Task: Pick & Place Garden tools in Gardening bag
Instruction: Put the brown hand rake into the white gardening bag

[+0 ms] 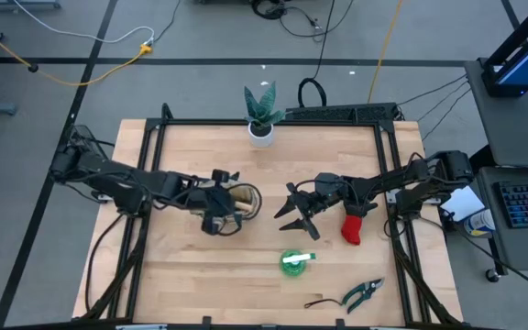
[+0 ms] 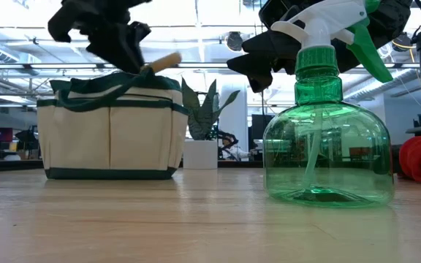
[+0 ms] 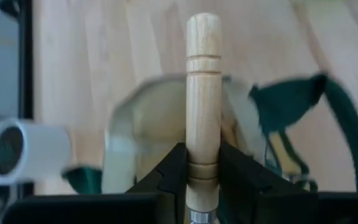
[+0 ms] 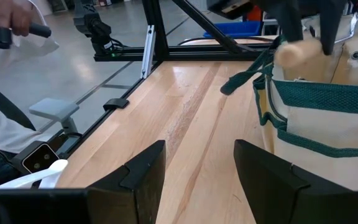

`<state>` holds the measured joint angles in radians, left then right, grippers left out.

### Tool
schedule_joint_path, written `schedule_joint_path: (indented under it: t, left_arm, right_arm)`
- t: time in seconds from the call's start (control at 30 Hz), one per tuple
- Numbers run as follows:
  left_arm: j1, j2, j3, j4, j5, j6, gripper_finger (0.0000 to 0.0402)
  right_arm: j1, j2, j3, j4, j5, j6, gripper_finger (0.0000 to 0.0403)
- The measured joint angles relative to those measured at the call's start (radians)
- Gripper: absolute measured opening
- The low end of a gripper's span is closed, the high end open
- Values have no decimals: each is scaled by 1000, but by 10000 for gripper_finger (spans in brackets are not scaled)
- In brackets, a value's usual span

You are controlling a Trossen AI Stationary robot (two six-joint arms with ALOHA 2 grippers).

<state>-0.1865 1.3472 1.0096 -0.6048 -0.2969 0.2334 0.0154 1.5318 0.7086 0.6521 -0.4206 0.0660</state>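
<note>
Left hand (image 3: 202, 177) is clamped on a wooden-handled tool (image 3: 202, 93), turned pale-wood handle sticking out past the fingers, metal ferrule just visible at the grip; working end hidden. It hangs right over the cream canvas gardening bag w/ dark green trim (image 1: 238, 203), handle end toward the mouth. Bag stands upright near worktop (image 1: 200, 284) centre.

Right hand (image 4: 194, 171) waits just beside the bag, fingers apart, holding nothing.

Risks from here, as judgements:
- Bag is soft & one green loop handle (image 3: 303, 99) flops beside the mouth. Tool could snag it or land on the rim, tip out onto the worktop.
- Release too high or off-centre: tool may bounce off the trim, or push the light bag over.
- Right hand is close; any swing by either arm could nudge the bag or clash.

Left to pack: green round plastic spray bottle w/ white trigger (image 1: 294, 261), red glove (image 1: 353, 228), dark-handled pruning shears (image 1: 362, 292), all on the worktop right of the bag. Plant in white pot (image 1: 262, 115) stays at the far edge.
</note>
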Motion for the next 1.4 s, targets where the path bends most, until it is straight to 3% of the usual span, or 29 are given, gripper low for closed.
schedule_joint_path:
  t: [0.43, 0.63, 1.07, 1.4]
  left_arm:
    - [54, 7, 0, -134, 62, -139, 76]
    - [89, 7, 0, -133, 121, -164, 72]
    - [121, 8, -103, -122, 124, -213, 75]
    - [121, 8, -186, -10, 186, -210, 76]
  right_arm:
    - [0, 0, 0, 1, 0, 0, 185]
    - [0, 0, 0, 1, 0, 0, 185]
    - [0, 0, 0, 1, 0, 0, 185]
    - [0, 0, 0, 1, 0, 0, 185]
